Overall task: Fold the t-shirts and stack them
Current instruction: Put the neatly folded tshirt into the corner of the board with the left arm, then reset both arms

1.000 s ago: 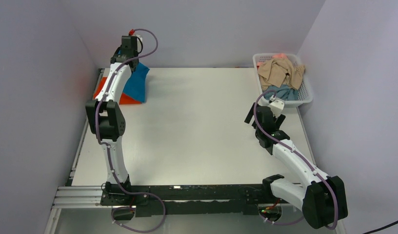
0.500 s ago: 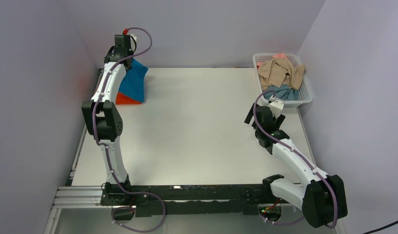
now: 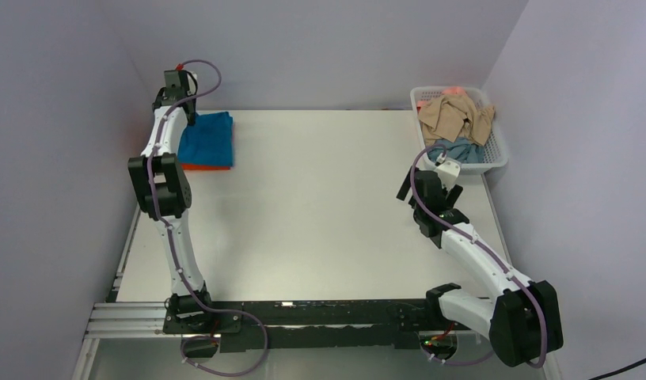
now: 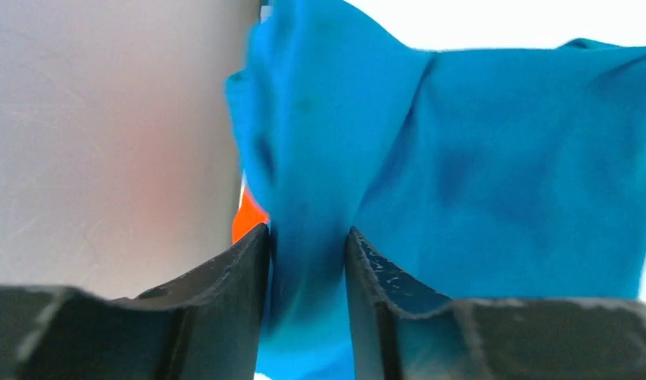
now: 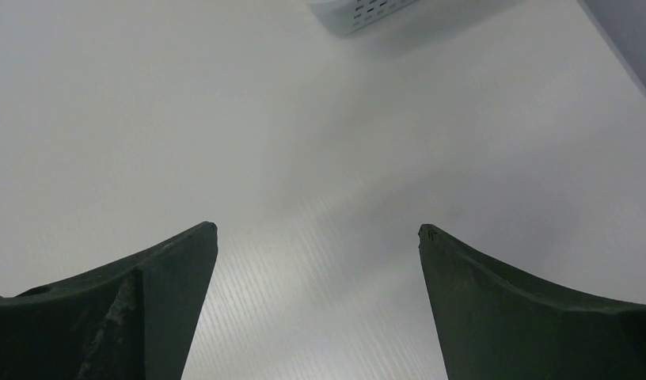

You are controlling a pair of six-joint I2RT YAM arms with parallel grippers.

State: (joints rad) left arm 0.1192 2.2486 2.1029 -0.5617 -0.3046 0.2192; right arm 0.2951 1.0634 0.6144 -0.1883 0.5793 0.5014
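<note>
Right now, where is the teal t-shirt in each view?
Top external: teal t-shirt at the far-left corner of the table.
Left wrist: fills centre and right, being released by the left gripper.
Right wrist: not in view.
Shared landmark: orange-red t-shirt beneath it.

Two t-shirts lie stacked at the far left corner of the worktop, the upper t-shirt on the lower t-shirt. The left end effector sits at the stack's far left edge, letting go of a fold of the upper t-shirt. A basket stands at the far right corner, with garments piled in it. The right end effector hangs over the worktop just before the basket, jaws apart.
</note>
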